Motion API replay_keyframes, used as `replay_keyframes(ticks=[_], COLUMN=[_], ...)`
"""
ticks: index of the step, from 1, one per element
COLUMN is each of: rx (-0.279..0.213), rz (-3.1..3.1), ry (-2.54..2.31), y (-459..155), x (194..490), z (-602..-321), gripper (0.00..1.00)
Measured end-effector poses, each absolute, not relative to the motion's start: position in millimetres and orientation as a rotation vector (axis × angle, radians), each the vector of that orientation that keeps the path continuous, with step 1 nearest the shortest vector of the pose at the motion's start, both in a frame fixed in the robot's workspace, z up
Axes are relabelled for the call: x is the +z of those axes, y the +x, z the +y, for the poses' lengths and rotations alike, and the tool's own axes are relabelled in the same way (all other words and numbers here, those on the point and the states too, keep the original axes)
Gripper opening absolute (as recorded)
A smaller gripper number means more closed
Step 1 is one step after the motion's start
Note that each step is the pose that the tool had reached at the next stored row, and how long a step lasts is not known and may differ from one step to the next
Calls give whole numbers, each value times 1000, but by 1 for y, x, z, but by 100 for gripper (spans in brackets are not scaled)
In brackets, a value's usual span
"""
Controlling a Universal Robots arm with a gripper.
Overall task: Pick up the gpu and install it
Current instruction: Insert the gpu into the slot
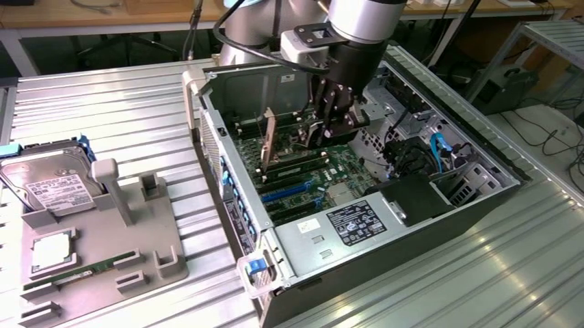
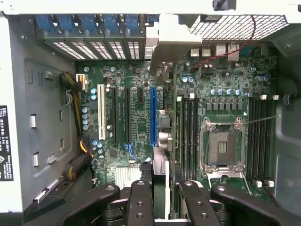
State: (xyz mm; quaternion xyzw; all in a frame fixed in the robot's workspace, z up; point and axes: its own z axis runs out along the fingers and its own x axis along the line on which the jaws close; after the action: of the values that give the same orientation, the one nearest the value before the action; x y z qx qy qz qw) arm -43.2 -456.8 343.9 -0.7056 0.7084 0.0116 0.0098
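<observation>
The gpu [image 2: 160, 183] is a thin green card seen edge-on, its silver bracket end toward the case's slotted rear wall. My gripper [image 2: 162, 202] is shut on it, with a black finger [image 2: 140, 202] on each side. The card hangs upright over the motherboard [image 2: 127, 84], between the blue expansion slot [image 2: 153, 117] and the memory slots; I cannot tell whether it touches a slot. In the exterior view my gripper [image 1: 327, 133] reaches down into the open computer case [image 1: 301, 239], and the gpu's [image 1: 270, 140] bracket end stands upright to its left.
The empty CPU socket [image 2: 223, 146] lies beside the memory slots. Cables [image 2: 75, 117] run along the case wall. On the exterior view's left, a grey fixture [image 1: 137, 239] holds a hard drive [image 1: 50, 181], a CPU [image 1: 53, 249] and a RAM stick [image 1: 78, 273].
</observation>
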Motion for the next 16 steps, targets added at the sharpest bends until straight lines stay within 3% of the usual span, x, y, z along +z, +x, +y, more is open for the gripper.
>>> replay_keyframes(ticks=[16], rx=[43], rz=[2215], ry=[-2206], y=[-43], x=[335], z=[-457], gripper=[27])
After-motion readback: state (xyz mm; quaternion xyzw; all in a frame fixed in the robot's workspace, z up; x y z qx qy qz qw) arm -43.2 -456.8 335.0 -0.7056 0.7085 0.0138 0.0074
